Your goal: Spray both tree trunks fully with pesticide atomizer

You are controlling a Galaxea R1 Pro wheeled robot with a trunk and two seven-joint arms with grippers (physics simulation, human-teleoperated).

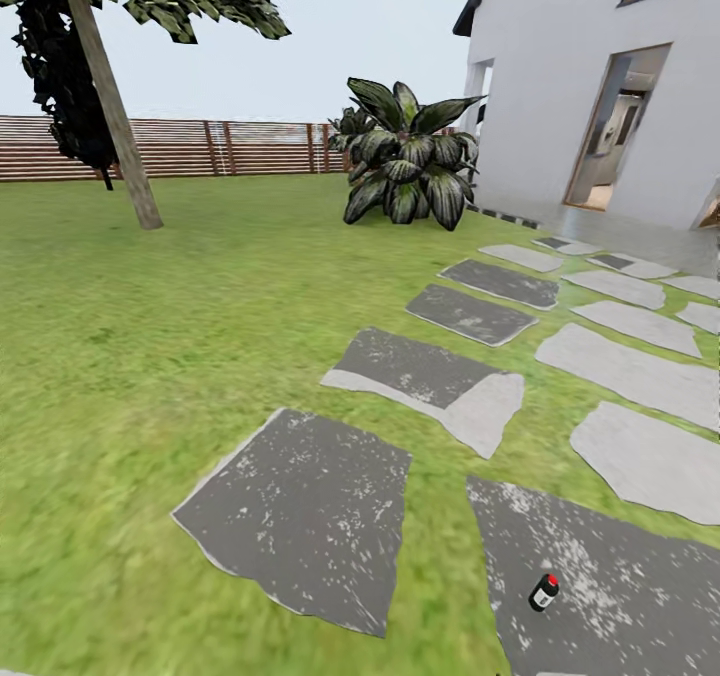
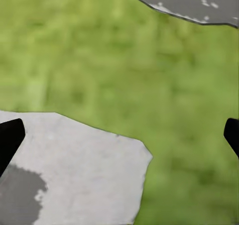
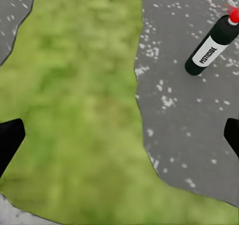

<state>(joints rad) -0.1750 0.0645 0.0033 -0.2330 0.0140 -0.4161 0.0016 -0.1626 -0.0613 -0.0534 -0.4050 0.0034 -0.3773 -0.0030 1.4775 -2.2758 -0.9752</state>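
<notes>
a home garden: grass lawn (image 1: 150, 356), stone paving (image 1: 300, 516), slatted wooden fence (image 1: 230, 148), white house (image 1: 580, 76) alongside

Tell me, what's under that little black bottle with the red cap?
The pesticide atomizer stands upright on a dark grey paving stone speckled white. The patch of stone directly beneath it is covered.

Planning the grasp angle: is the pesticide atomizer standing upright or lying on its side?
Standing upright. The pesticide atomizer stands on its base on the grey paving stone, label facing sideways, red nozzle at the top.
</notes>
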